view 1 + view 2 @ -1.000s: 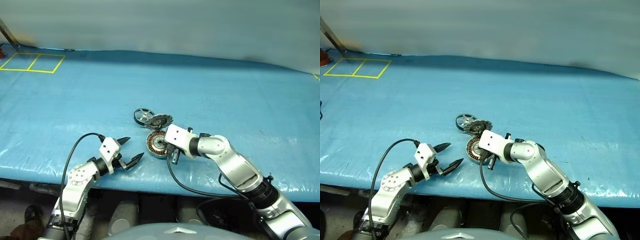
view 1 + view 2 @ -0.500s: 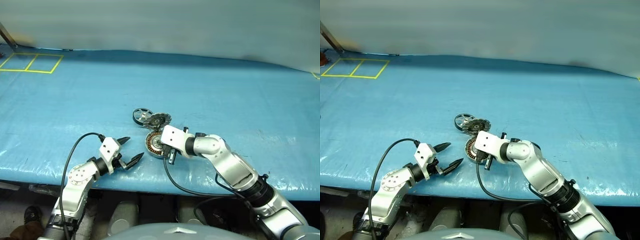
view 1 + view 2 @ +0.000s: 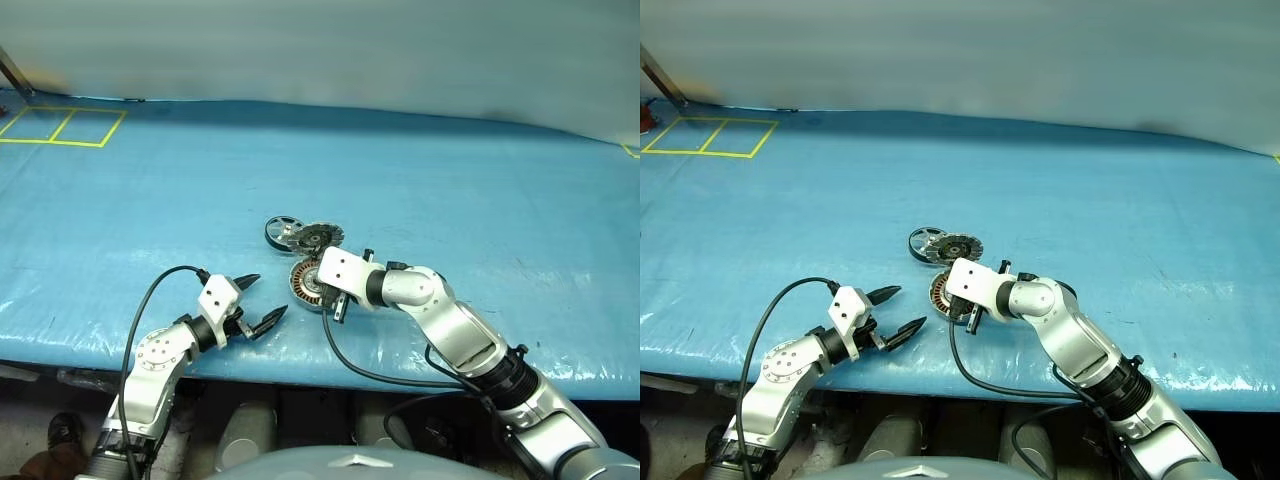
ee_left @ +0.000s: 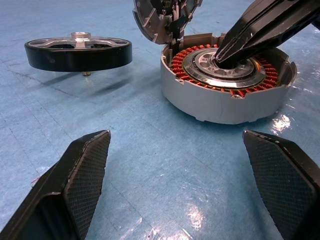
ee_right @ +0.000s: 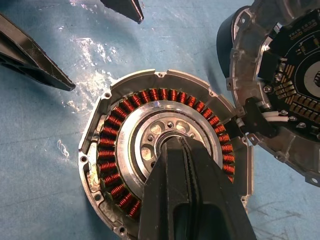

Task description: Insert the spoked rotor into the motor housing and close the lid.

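The motor housing (image 5: 114,150), a shallow silver can with copper windings, lies near the table's front edge. My right gripper (image 5: 174,145) is shut, and its tip rests in the housing's central hub (image 4: 220,59), holding nothing. The lid (image 3: 318,238) leans tilted against the housing's far rim, with its circuit-board face (image 5: 285,85) towards the housing. The spoked rotor (image 3: 283,230) lies flat just left of the lid, with a dark rim (image 4: 78,51). My left gripper (image 3: 260,298) stands open and empty a short way left of the housing, pointing at it.
A blue sheet (image 3: 450,190) covers the whole table. Its front edge runs just under both grippers. Yellow tape squares (image 3: 62,125) mark the far left corner. A black cable (image 3: 150,300) loops over my left arm.
My right wrist has crept a little to the left over the housing. The left gripper, rotor and lid have stayed where they were.
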